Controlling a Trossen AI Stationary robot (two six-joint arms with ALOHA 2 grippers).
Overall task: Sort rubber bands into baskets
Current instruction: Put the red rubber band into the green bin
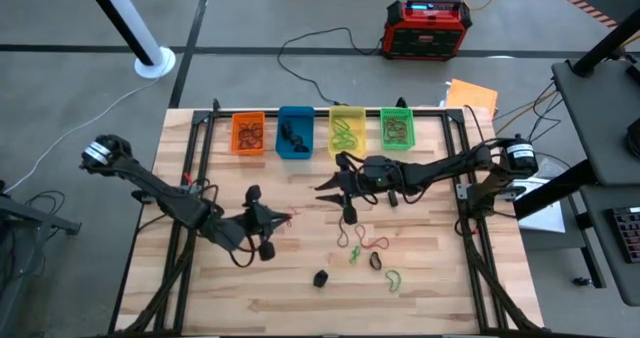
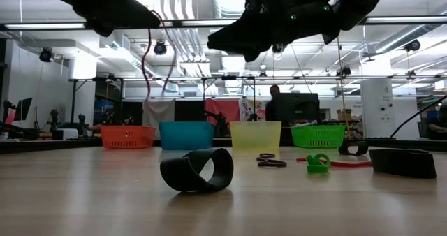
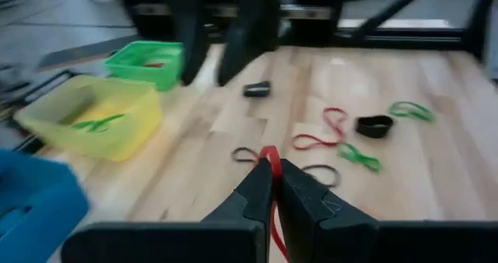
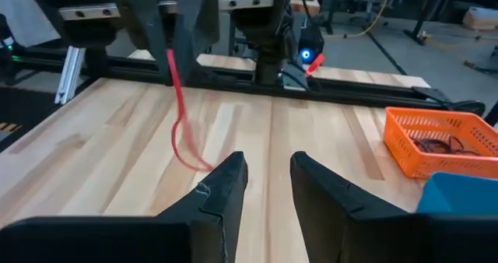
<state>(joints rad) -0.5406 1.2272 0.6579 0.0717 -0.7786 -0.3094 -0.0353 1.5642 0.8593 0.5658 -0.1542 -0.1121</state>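
Pinching a red band (image 3: 272,187), the left gripper (image 3: 272,177) had its fingers pressed together on it, above the table (image 1: 260,288) left of centre. From the right wrist view that band (image 4: 180,115) hung down as a long, thin strand, its lower end trailing toward the wood. In the high view I could barely make it out as a faint red line at the fingertips.

My right gripper (image 4: 268,173) hovered near mid-table, just short of the yellow basket (image 1: 346,128), with its fingers (image 4: 226,181) apart by a modest gap and nothing between them.

Loose bands lay on the wood between the arms and the near edge: a red loop (image 3: 320,132), two green ones (image 3: 358,156) (image 3: 411,110), thin dark loops (image 3: 320,174), and a black clump (image 3: 374,126). The red loop's long axis ran roughly parallel to the row of baskets.

Four baskets stood in a row at the far edge: orange (image 1: 248,133), blue (image 1: 294,131), yellow, green (image 1: 396,128). Each showed bands inside, though I could not count them. In the low view both grippers were cut off at the top, and a broad black band (image 2: 197,170) stood nearest the lens.
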